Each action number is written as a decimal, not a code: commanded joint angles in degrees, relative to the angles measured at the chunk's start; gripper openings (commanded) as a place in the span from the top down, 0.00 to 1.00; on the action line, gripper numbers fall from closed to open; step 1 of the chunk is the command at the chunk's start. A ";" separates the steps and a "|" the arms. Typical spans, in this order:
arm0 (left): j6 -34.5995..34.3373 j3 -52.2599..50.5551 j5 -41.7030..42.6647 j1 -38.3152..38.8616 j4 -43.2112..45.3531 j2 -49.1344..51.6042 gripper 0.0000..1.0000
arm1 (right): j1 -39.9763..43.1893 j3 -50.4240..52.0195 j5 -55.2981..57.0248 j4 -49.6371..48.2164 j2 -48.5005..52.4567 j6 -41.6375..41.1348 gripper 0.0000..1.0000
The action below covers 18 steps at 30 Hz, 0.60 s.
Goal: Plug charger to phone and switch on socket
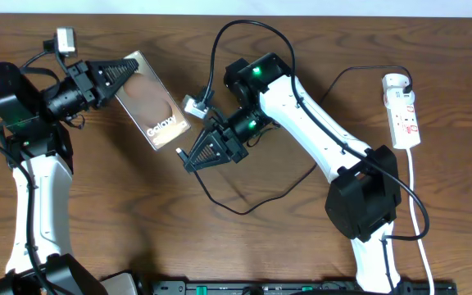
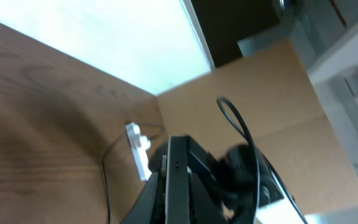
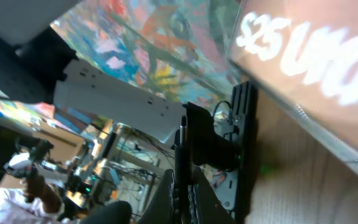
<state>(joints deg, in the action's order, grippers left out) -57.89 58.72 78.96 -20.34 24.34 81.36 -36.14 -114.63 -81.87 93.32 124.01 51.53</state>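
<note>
Your charger runs as a thin black line over the middle of the tabletop, curving out from under the right arm and bending back up to the right end effector. That end effector is clenched on the charger's free end, and a small pale tip shows just past its fingers. The tip sits just beside the near right corner of the phone, but the overhead view shows a small gap between the two. In the right wrist view the closed fingers point toward the phone's reflective face, where you can read the white lettering "S25 Ultra". The phone lies left of centre, turned at an angle, with its far end toward the left arm. Your left end effector is clamped on that far end, and its wrist view shows a thin dark slab edge-on between the fingers. The socket lies well apart at the far right of the tabletop, with a dark lead entering its far end and its white cord trailing toward the near edge. The left wrist view also catches it as a small white strip.
</note>
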 commanded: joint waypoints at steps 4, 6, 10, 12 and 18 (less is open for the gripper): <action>-8.00 0.57 -5.05 0.22 7.93 -0.11 0.93 | 0.33 0.35 -3.82 -0.13 -0.24 -2.89 0.98; -10.47 0.57 -4.74 0.22 10.93 -0.11 0.93 | 0.35 0.35 -3.82 -0.17 -0.24 -2.89 0.98; -14.25 0.57 -1.27 0.22 14.43 -0.11 0.92 | 1.05 0.35 -3.80 -1.29 -0.24 -3.30 0.98; -14.45 0.57 0.15 0.22 14.38 -0.11 0.93 | 1.57 0.35 -3.82 -1.33 -0.24 -3.30 0.98; -14.47 0.57 1.60 0.22 14.36 -0.11 0.93 | 3.21 0.35 -3.85 -1.46 -0.24 -3.28 0.98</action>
<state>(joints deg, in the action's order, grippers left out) -70.54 58.65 78.52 -20.27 37.95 81.41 -34.15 -114.63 -84.01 91.98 124.01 48.53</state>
